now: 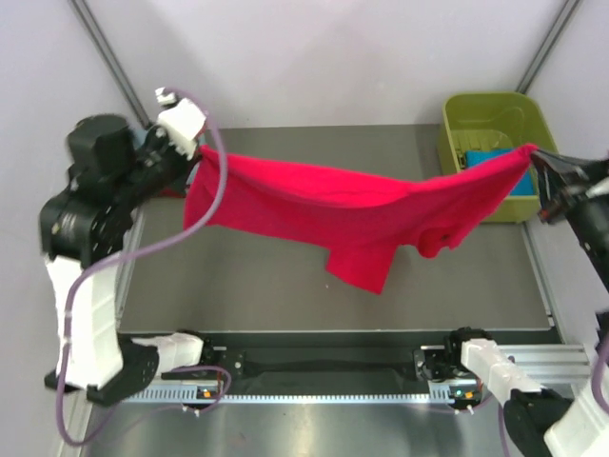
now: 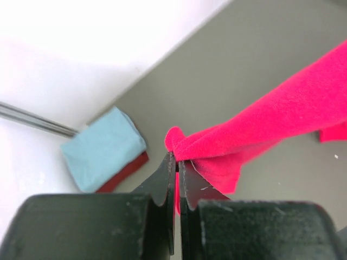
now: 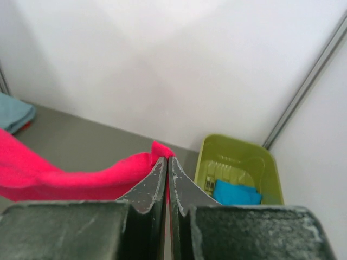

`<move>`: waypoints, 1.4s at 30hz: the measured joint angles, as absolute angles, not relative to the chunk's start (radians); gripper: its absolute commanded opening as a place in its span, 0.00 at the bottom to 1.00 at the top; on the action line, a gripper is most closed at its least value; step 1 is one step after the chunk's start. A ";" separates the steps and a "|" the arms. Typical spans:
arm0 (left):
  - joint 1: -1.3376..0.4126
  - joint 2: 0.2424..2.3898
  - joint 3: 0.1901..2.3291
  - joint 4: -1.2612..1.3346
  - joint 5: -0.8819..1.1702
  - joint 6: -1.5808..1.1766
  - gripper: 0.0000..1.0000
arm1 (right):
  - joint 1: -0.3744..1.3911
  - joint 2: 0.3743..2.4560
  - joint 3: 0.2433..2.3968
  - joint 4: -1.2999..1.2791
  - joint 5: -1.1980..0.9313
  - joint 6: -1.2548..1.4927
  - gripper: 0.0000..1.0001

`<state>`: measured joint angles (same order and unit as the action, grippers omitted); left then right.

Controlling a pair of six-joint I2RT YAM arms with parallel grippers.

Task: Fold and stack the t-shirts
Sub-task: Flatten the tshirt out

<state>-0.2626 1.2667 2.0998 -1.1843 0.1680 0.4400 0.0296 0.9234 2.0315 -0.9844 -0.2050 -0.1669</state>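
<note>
Black jaws fill the bottom of both wrist views, and both pairs are clenched on cloth. The left jaws pinch 1 bunched corner of the bright red t-shirt (image 2: 282, 116), and the right jaws pinch the opposite end. Between the 2 grips the shirt hangs stretched in the air, sagging in the middle, with a sleeve and the body drooping below the line of the jaws, over the counter (image 1: 266, 276). Whether the lowest fold touches it, I cannot tell.

Out beyond the left jaws, in the far corner, a folded blue-grey tee (image 2: 103, 149) lies on top of a dark red tee (image 2: 127, 172). That looks like 2 shirts done and stacked. Beyond the right jaws, the olive-green tub (image 3: 238, 149) holds a bright blue tee (image 3: 236, 192), not yet taken out.

I'd call it roughly halfway: the red one is spread but not laid down or folded, and the blue one waits.
</note>
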 measured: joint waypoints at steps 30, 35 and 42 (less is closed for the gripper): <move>-0.249 2.183 1.867 -1.002 0.228 0.293 0.49 | 0.057 1.765 1.796 -0.826 -0.234 -0.163 0.00; -0.228 2.087 1.759 -0.994 0.274 0.227 0.52 | 0.063 1.802 1.860 -0.819 -0.236 -0.160 0.00; -0.198 1.843 1.492 -1.017 0.342 0.129 0.51 | 0.078 1.801 1.880 -0.807 -0.246 -0.151 0.00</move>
<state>-0.1978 1.8435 1.4918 -1.0168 0.3416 0.1287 0.0784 1.8008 1.8801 -0.8066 -0.2462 -0.1509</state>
